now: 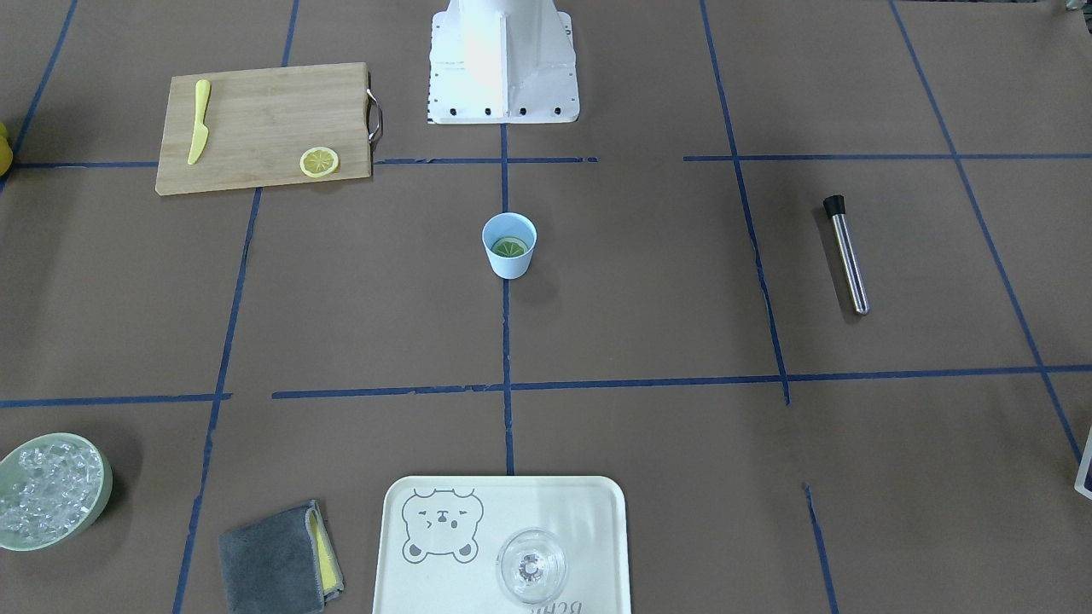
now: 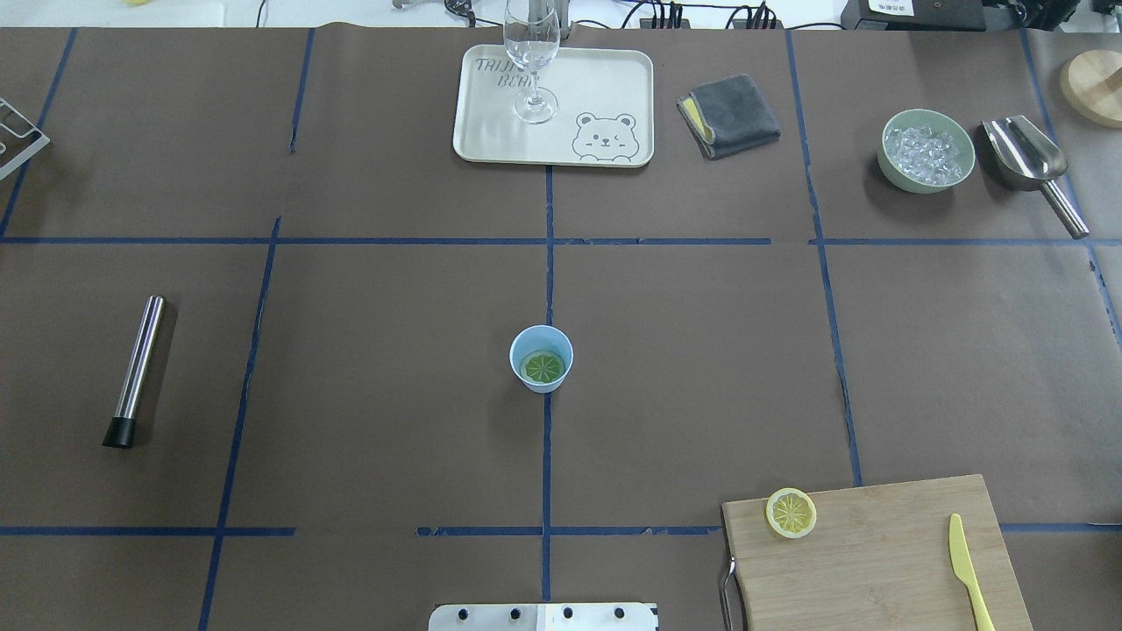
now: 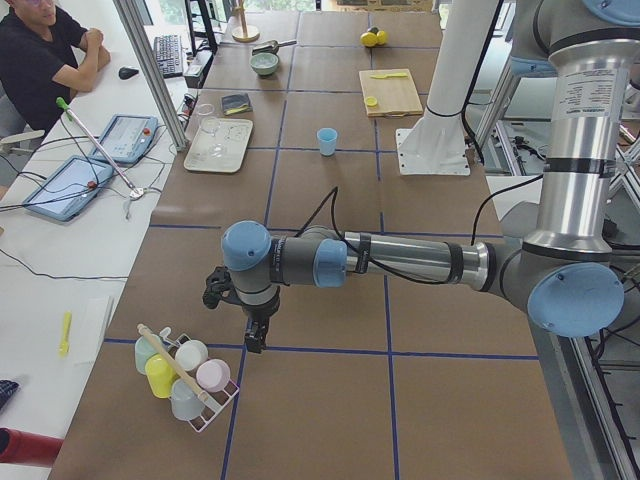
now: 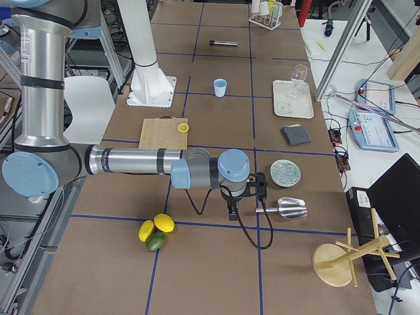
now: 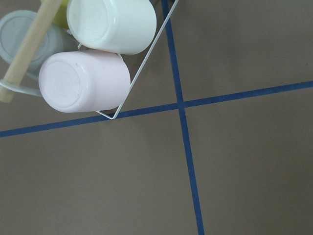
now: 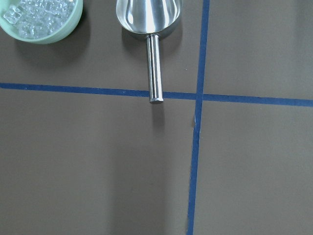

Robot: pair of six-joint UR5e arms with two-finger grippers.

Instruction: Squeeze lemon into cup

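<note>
Sitting upright near the middle of the table [image 2: 368, 350], on a blue tape line, the light blue cup [image 1: 510, 264] has a lime slice [image 1: 509, 248] lying flat on its bottom. A lemon slice [image 1: 319, 161] lies on a corner of the wooden cutting board [image 1: 256, 128], well apart from the cup, with a yellow knife [image 1: 199, 121] toward the board's other side.

Neither arm is near the cup. The left gripper [image 3: 253, 340] hangs over the table's far left end, just beside a wire rack [image 3: 185, 385] of upturned cups. The right gripper [image 4: 233, 211] hangs over the opposite end, close to the handle of a metal scoop [image 4: 285, 208] beside a bowl of ice [image 4: 285, 172]. I cannot tell whether either gripper's fingers are spread or closed.
</note>
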